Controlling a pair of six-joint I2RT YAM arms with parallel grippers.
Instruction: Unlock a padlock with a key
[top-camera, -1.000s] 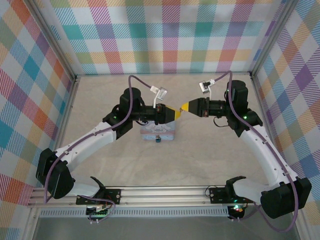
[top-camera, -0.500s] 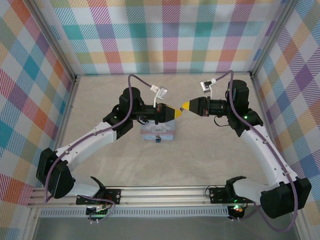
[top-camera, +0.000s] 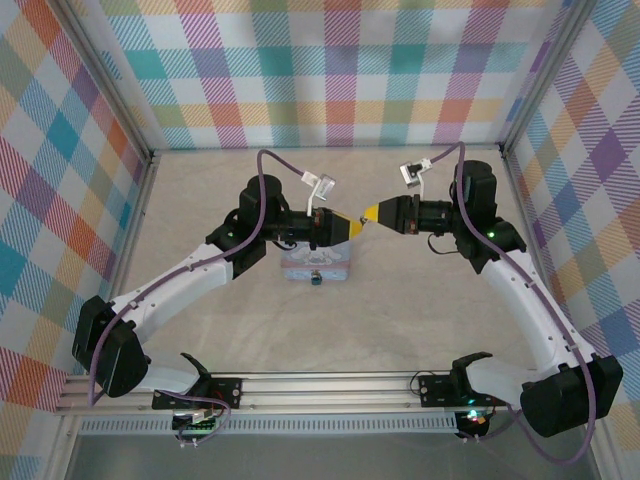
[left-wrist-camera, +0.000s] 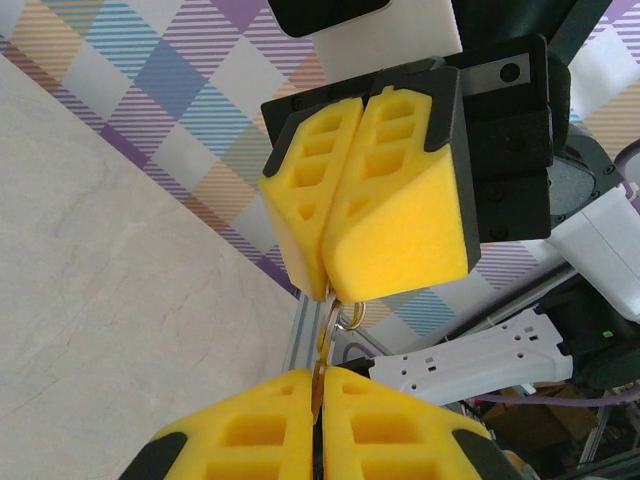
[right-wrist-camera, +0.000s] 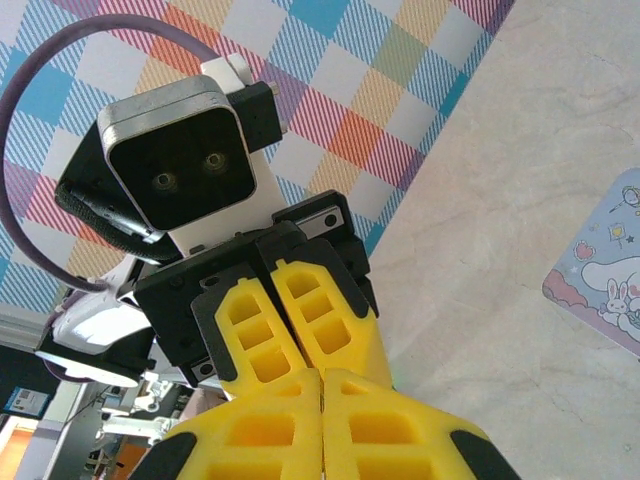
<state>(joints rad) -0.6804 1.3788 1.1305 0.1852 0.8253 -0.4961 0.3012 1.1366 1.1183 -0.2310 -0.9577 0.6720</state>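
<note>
- Above the worktop (top-camera: 400, 320), over the tin box (top-camera: 318, 262), the left hand (top-camera: 352, 228) and right hand (top-camera: 369, 212) meet tip to tip.
- Left hand: fingers pressed together, pinching one end of the key (left-wrist-camera: 322, 345).
- Right hand: fingers likewise closed on the key's other end, with its ring (left-wrist-camera: 350, 318) hanging beside them.
- At the tin box's near edge sits the padlock (top-camera: 314, 279), apart from both hands.

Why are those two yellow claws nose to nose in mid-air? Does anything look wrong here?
Nothing looks spilled or broken. The odd sight: the left gripper and right gripper meet tip to tip, both shut on the key, probably a handover, while the padlock sits untouched at the near edge of the tin box.
</note>
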